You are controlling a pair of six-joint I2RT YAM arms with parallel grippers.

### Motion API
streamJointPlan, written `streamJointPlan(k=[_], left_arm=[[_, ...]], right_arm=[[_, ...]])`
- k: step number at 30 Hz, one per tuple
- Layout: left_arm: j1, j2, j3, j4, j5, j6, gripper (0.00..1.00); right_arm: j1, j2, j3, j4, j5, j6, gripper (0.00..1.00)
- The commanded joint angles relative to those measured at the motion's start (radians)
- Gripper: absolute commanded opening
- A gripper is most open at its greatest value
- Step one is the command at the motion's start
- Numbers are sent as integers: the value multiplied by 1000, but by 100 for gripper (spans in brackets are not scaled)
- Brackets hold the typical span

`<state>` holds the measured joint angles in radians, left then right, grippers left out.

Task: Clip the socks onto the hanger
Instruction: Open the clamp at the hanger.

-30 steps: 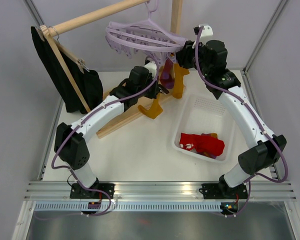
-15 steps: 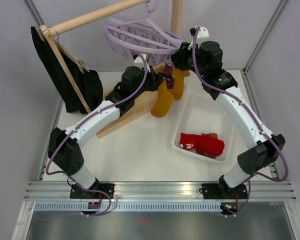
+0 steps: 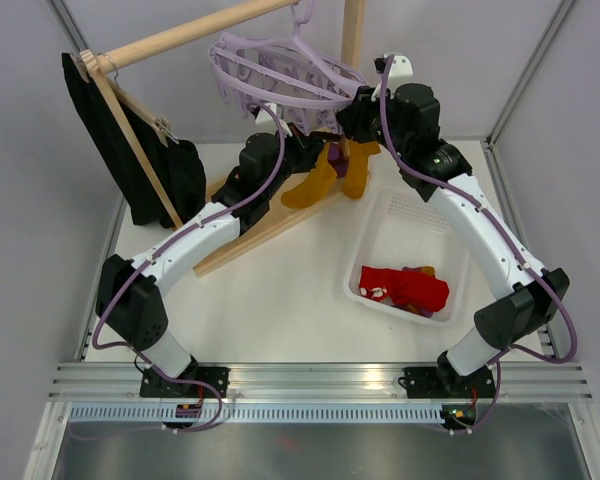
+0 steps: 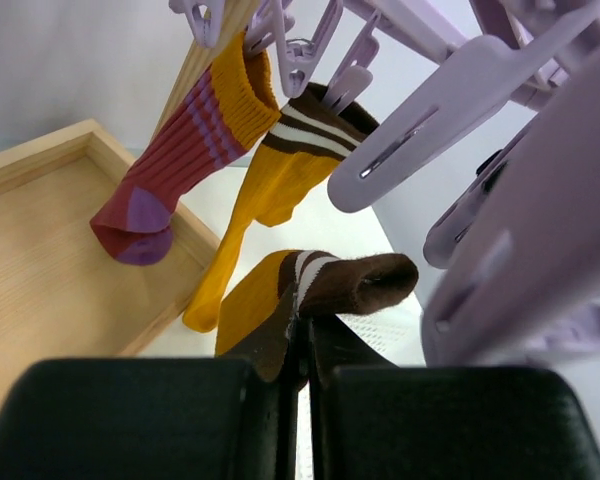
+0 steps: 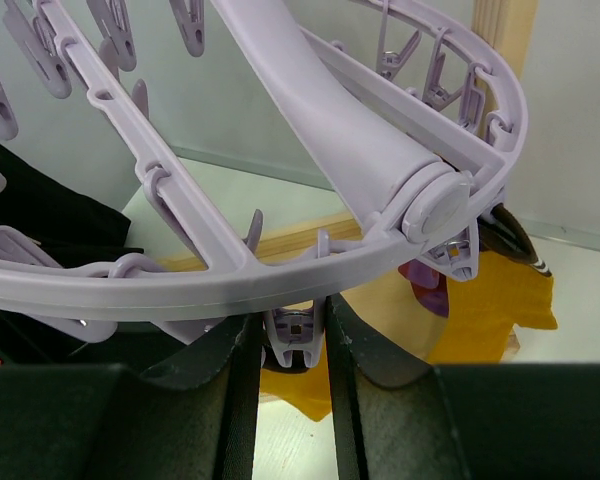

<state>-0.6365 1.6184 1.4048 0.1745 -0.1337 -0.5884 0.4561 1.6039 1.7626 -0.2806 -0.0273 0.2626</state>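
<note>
The lavender hanger [image 3: 280,72] hangs from the wooden bar, its ring tilted. My left gripper [image 4: 305,325] is shut on the brown, white-striped cuff of a mustard sock [image 4: 355,283], held just under the pegs [image 4: 450,110]. In the top view this sock [image 3: 308,187] trails down and left from the left gripper [image 3: 315,160]. A maroon sock [image 4: 180,140] and another mustard sock [image 4: 280,185] hang clipped from pegs. My right gripper [image 5: 292,340] is shut on a peg [image 5: 296,335] under the ring [image 5: 280,270]. More socks [image 3: 405,288], red among them, lie in the basket.
A white basket [image 3: 412,215] stands on the table at the right. The wooden rack's base [image 4: 50,250] and post [image 3: 353,30] are under and behind the hanger. A black garment [image 3: 130,150] hangs on a wooden hanger at the left.
My left gripper has lifted the mustard sock up, close under the hanger's pegs. The right gripper has shifted a little left with the hanger's rim.
</note>
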Motion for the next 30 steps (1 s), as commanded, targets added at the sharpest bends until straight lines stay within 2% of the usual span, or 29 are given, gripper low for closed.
streamJointPlan(k=[1,30], left_arm=[[-2,-6,11,72,-26,-45,2],[-2,-2,29,122,-1,-53,2]], right_arm=[[4,-6,51,12,21,4,0],[18,-4,51,3,52,-10,0]])
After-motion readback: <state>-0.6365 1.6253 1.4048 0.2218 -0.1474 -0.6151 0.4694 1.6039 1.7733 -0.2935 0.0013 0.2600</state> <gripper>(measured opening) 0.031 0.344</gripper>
